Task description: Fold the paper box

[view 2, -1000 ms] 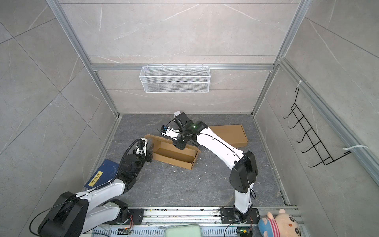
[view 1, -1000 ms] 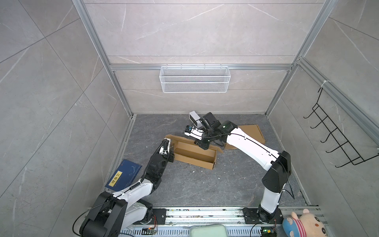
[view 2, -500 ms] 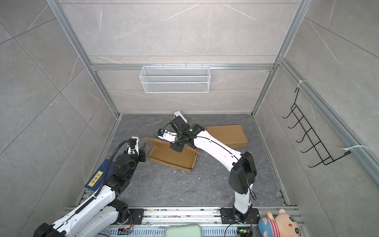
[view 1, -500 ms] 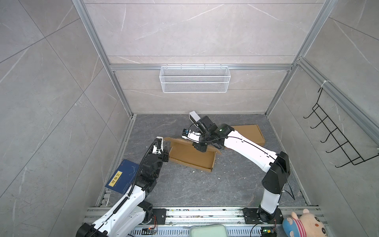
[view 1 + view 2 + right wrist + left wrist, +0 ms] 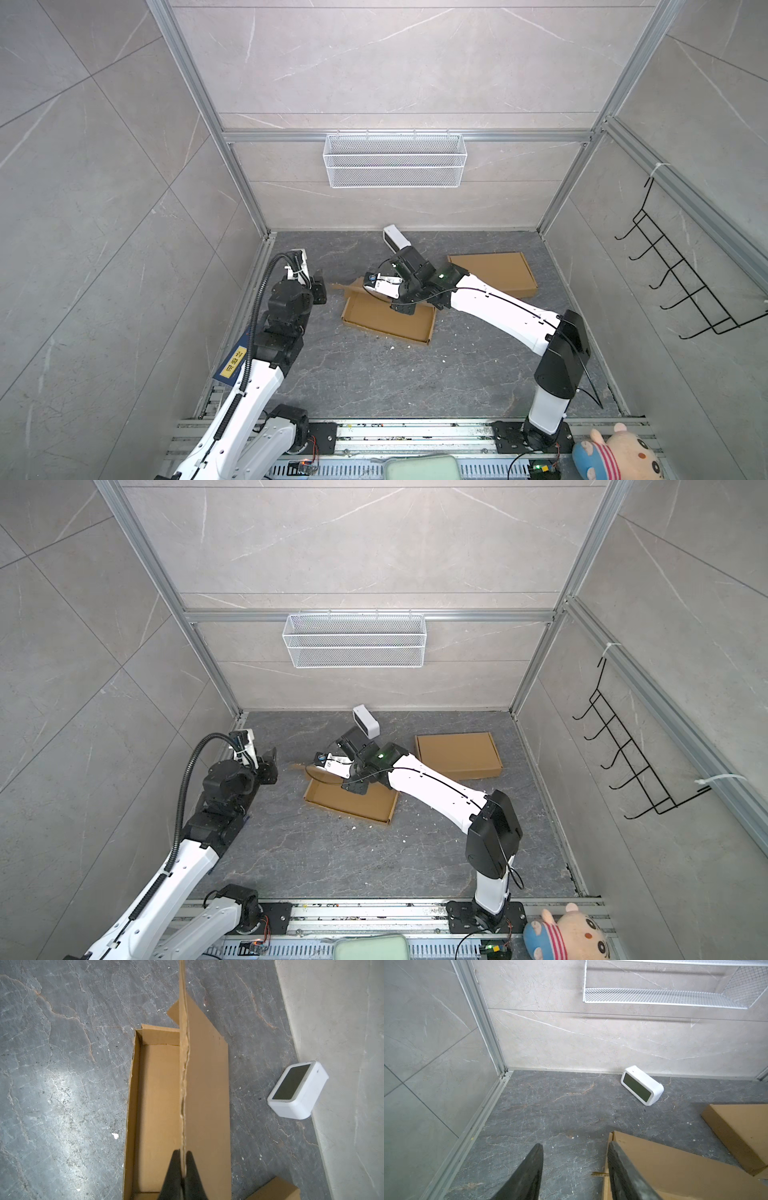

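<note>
Paper box (image 5: pixel 158 1105) flap pinched – right end effector (image 5: pixel 183 1154), arm outstretched.

Robot lab test cell: stone-look panel walls (image 5: pixel 415 62) in alu. frame posts (image 5: pixel 208 120), dark slab floor (image 5: pixel 374 374), left arm (image 5: pixel 253 386) & right arm (image 5: pixel 498 309) bolted to a slotted rail (image 5: pixel 415 430) at the front; wire basket (image 5: pixel 395 160) & hook rack (image 5: pixel 681 261) hung on walls.

An open cardboard box (image 5: pixel 353 802) lay in the middle of the floor. The right gripper (image 5: pixel 326 766) was at its far left flap. The left gripper (image 5: pixel 269 764) hung to the left, apart from it. A closed box (image 5: pixel 457 754) lay far right.
</note>
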You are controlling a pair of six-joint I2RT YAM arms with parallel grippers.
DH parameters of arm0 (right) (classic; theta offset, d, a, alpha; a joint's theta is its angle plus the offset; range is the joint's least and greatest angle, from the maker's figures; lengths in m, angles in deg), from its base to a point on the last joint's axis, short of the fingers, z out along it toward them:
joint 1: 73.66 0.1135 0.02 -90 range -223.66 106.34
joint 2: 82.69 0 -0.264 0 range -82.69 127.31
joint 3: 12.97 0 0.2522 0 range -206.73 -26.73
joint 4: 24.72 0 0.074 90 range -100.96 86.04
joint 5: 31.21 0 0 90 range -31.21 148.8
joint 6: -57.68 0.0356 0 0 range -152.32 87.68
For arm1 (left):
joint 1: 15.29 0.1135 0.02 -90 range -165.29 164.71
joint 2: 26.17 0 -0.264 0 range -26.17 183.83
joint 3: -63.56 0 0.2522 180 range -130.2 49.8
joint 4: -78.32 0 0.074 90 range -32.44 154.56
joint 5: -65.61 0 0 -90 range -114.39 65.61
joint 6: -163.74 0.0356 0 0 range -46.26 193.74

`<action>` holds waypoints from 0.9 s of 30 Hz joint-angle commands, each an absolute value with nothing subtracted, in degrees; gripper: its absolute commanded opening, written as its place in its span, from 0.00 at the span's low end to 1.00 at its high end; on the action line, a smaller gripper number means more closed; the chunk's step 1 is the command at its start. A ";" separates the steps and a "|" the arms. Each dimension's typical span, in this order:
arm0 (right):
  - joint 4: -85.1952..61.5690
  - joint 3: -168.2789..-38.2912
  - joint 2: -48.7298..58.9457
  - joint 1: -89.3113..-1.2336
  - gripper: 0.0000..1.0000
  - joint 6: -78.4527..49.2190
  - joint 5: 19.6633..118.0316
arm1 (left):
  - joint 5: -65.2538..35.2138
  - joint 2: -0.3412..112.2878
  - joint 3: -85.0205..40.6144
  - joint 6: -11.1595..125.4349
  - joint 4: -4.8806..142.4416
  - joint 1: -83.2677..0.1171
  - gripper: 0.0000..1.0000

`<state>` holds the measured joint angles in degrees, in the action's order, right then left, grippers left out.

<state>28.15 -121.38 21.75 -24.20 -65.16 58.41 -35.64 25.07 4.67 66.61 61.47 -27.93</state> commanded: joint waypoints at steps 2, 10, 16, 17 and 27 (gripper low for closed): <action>25.64 -117.83 19.53 -22.60 0.01 -64.93 56.09 | -19.49 31.94 -2.64 61.31 52.51 -23.06 0.54; 25.99 -113.00 20.33 -20.41 0.11 -62.46 57.22 | -7.46 46.24 -10.83 57.96 44.75 -18.45 0.54; 27.55 -111.81 22.02 -20.31 0.29 -58.71 58.45 | -1.83 56.25 -16.00 58.36 40.20 -18.10 0.53; 27.78 -111.89 22.39 -20.26 0.31 -57.92 58.30 | -0.54 57.92 -16.77 58.52 39.64 -18.10 0.53; 26.40 -110.50 18.59 -23.01 0.63 -46.53 71.34 | 4.58 66.68 -18.39 58.72 35.89 -19.78 0.56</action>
